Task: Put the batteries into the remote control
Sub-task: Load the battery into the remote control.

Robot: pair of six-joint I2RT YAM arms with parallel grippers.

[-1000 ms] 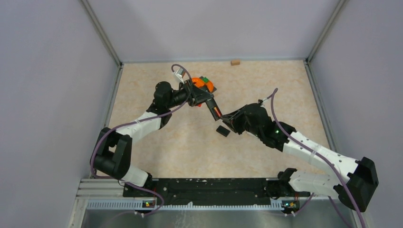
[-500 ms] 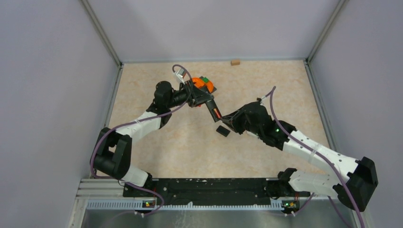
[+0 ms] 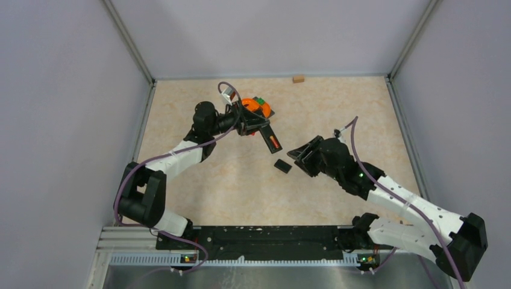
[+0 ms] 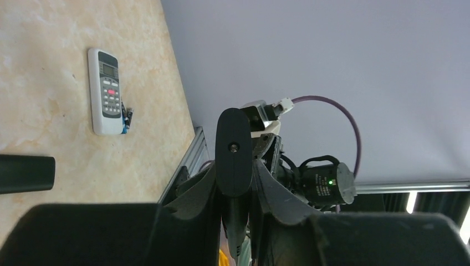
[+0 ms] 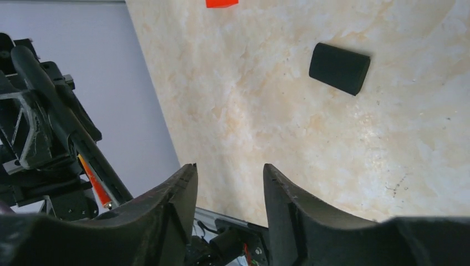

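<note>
Left fingers (image 3: 256, 123) clench the remote (image 3: 268, 133); right fingers (image 3: 305, 150) hang released, empty. A slack grip or jolt could tip its orange battery (image 3: 275, 142) out.

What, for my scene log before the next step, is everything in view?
black remote: one, black, held in the left tool
battery: one, orange-red, in the black remote's open compartment
cover: one, black, flat on the table, centre
white remote: one, white, on the table, left wrist view only
loose batteries: count unclear, dark and blue, beside the white remote
toy pieces: count unclear, orange-red and green, behind the left tool
block: one, tan, table's far edge
left tool: one, black, shut on the black remote
right tool: one, black, open, empty
</note>
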